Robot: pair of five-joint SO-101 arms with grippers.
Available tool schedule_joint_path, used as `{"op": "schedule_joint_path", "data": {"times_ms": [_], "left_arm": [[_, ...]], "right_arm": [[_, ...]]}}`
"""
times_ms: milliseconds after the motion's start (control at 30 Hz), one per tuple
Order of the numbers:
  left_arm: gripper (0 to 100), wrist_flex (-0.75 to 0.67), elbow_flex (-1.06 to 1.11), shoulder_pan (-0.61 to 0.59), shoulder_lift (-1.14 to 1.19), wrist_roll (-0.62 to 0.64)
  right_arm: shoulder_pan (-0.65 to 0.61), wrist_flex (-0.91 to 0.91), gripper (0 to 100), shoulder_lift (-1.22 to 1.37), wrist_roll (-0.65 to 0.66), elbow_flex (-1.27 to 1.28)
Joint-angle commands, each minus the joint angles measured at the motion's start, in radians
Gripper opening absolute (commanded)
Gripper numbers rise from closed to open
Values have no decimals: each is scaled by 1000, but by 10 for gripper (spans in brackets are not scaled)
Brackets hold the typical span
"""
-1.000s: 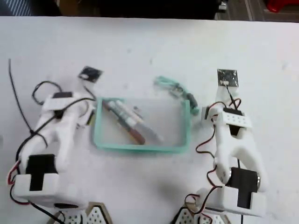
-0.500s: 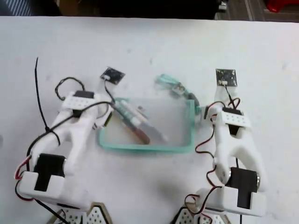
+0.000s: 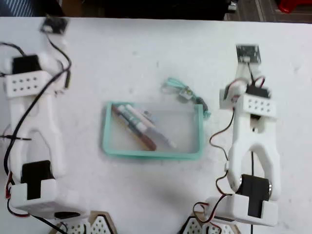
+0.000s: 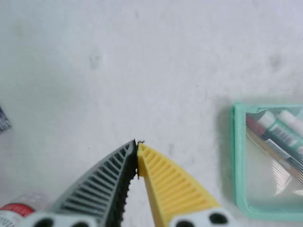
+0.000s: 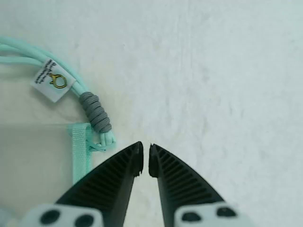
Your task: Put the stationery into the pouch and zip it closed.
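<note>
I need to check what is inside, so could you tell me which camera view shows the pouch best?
The high view: the whole pouch lies flat, the pens visible through it. The left wrist view shows one end with pen ends; the right wrist view, a corner by the cord.

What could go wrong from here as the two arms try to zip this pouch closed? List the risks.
Neither gripper holds the pouch; the left gripper is shut over bare table, so a zip pull may just drag the pouch along.
The right gripper sits shut beside the teal cord; it might pinch the cord rather than the zip tab.
The pens lie slanted inside; one end could snag the zip.
</note>
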Motion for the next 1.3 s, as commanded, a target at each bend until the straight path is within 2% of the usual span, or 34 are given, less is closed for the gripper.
{"op": "schedule_joint_path", "data": {"times_ms": [0,67,167,267,400,500,733,900,1267], "left_arm": [[22,331,-497,10,-19,17],[22,324,-551,-19,-67,52],[22,325,-514,-25,-156,147],[22,324,-439,-7,-272,203],[22,324,-353,77,-441,207],[22,322,-308,131,-567,206],[23,276,-166,223,-820,206],[23,230,-49,232,-987,206],[23,60,245,232,-1412,204]], "right_arm": [[-22,348,17,-16,77,-362],[-24,466,17,-16,81,-491],[-24,588,17,-16,87,-637],[-24,630,17,-19,83,-706],[-35,630,17,-99,81,-672],[-94,630,17,-220,81,-603],[-371,628,17,-625,80,-413],[-565,627,17,-857,80,-377],[-578,613,17,-1138,78,-373]]}}
